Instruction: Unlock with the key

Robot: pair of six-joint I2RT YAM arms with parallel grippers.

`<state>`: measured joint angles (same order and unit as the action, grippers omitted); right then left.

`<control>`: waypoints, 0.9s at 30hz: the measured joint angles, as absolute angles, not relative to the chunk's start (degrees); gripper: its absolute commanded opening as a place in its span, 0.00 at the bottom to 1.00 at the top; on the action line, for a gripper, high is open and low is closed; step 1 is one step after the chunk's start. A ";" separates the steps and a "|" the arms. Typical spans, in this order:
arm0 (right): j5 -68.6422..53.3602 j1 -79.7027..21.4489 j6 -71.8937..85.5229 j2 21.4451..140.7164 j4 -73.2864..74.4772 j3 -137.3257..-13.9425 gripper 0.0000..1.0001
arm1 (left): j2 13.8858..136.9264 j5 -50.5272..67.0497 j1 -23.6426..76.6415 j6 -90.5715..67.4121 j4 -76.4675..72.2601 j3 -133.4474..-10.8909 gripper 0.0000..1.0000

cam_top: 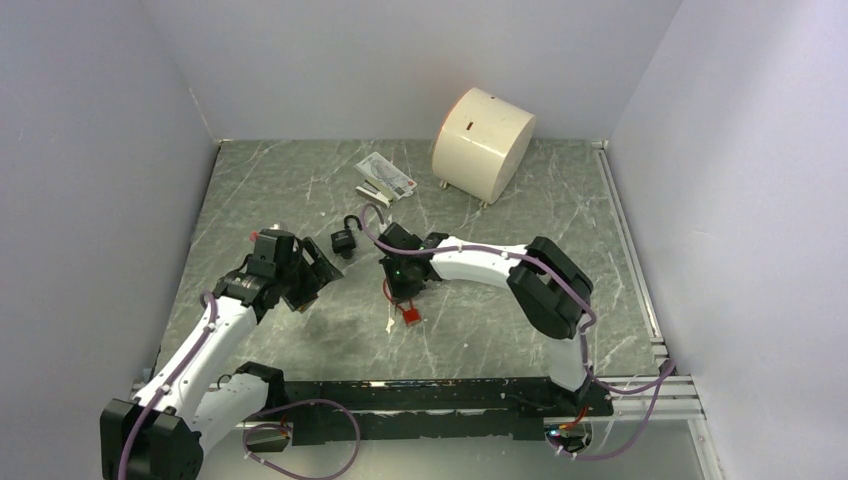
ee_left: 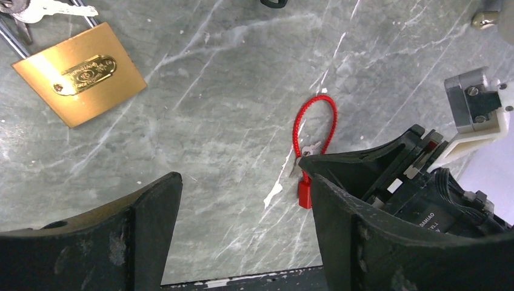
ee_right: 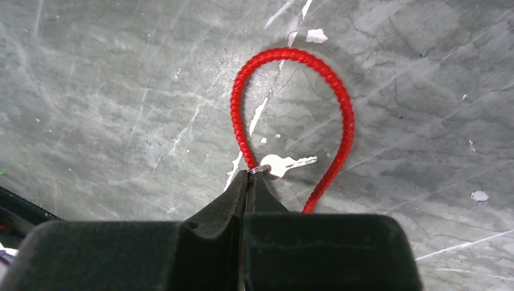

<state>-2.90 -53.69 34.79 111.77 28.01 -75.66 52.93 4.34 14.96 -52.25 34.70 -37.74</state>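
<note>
A small silver key [ee_right: 283, 164] lies on the marble table [cam_top: 480, 300], its little ring by a red cord loop [ee_right: 291, 54] that ends in a red padlock body. My right gripper [ee_right: 251, 174] is shut, its tips pinching that ring right beside the key head. In the top view the right gripper [cam_top: 403, 290] covers the key. A brass padlock [ee_left: 79, 73] lies flat far left of the loop, with other keys [ee_left: 45, 8] at its top. My left gripper [ee_left: 242, 182] hangs open over bare table, nothing between its fingers.
A small black padlock [cam_top: 344, 239] stands between the two grippers. Behind it lie a stapler on a packet [cam_top: 385, 180] and a cream cylinder [cam_top: 483, 143] on its side. Grey walls close in left, right and back.
</note>
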 measured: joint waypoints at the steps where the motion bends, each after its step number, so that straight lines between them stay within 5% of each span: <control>1: -2.90 -53.63 34.89 111.24 27.33 -75.07 0.00 | 52.86 4.62 14.96 -52.47 34.76 -37.71 0.82; 12: -13.89 -45.28 43.83 93.51 12.40 -60.75 0.00 | 49.74 15.53 14.92 -64.47 31.59 -37.28 0.88; 27: -29.12 -36.93 68.99 73.34 -26.26 -45.56 0.00 | 54.59 45.74 15.11 -70.89 -12.75 -34.11 0.51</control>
